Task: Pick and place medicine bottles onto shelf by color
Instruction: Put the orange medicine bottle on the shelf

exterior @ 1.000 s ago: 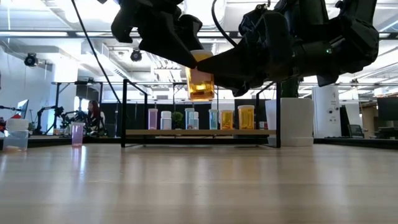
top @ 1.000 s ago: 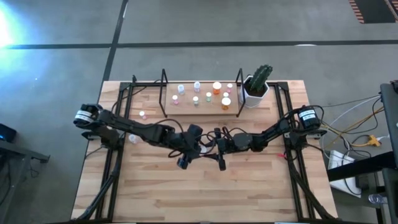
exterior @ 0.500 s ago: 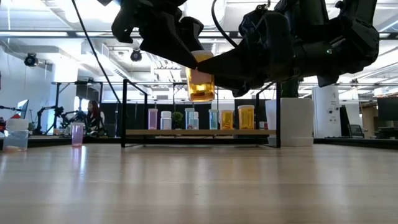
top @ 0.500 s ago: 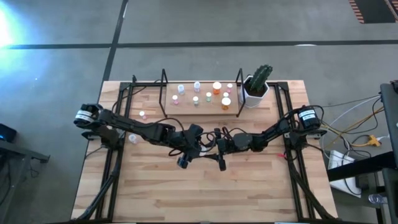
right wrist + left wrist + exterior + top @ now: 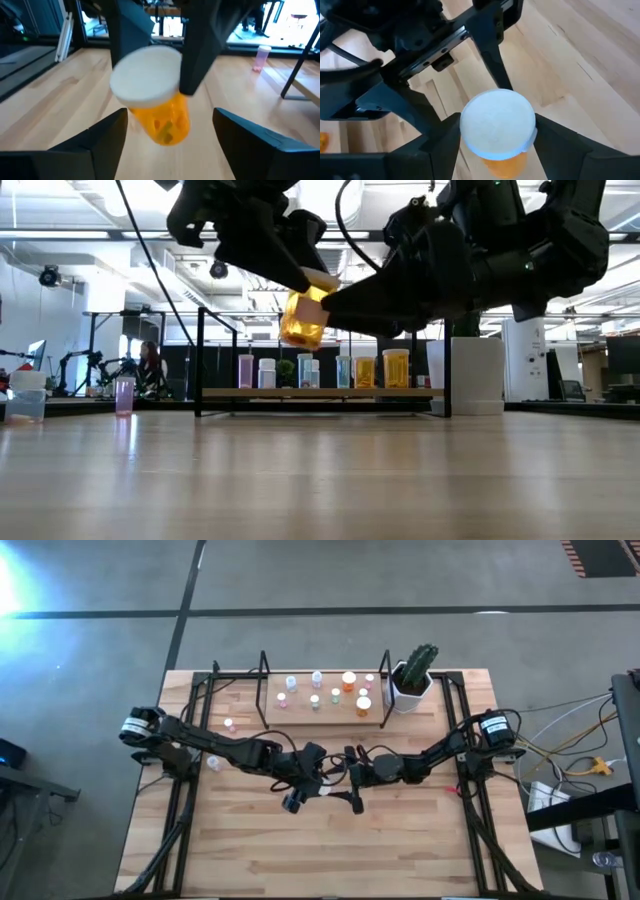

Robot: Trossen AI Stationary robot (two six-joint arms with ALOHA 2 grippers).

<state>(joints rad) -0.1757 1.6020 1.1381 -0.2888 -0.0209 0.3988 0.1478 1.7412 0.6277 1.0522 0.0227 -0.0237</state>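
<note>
"While both arms meet over the middle of the table (image 5: 330, 850), which one has the orange bottle (image 5: 302, 320)?"

"The left gripper (image 5: 312, 783). Its fingers (image 5: 442, 147) are pinched on the bottle's sides just under the white cap, and the cap faces that wrist's camera."

"Is the bottle upright?"

"No, it's tilted, cap uppermost, and hangs in the air well above the wood."

"And the right gripper (image 5: 168, 117)?"

"It points at the left one, and it's spread wide. Its fingers (image 5: 102, 137) stand apart on either side of the bottle without touching it."

"Where's the shelf (image 5: 300, 712)?"

"At the far edge, well apart from both grippers. Several capped bottles (image 5: 349, 681) already stand on its board: pink ones toward the left end, orange ones toward the right."

"Anything beside it?"

"A cactus pot (image 5: 410, 682) just off its right end. Two small bottles, one pink and one clear, stand on the table near the left arm."
</note>
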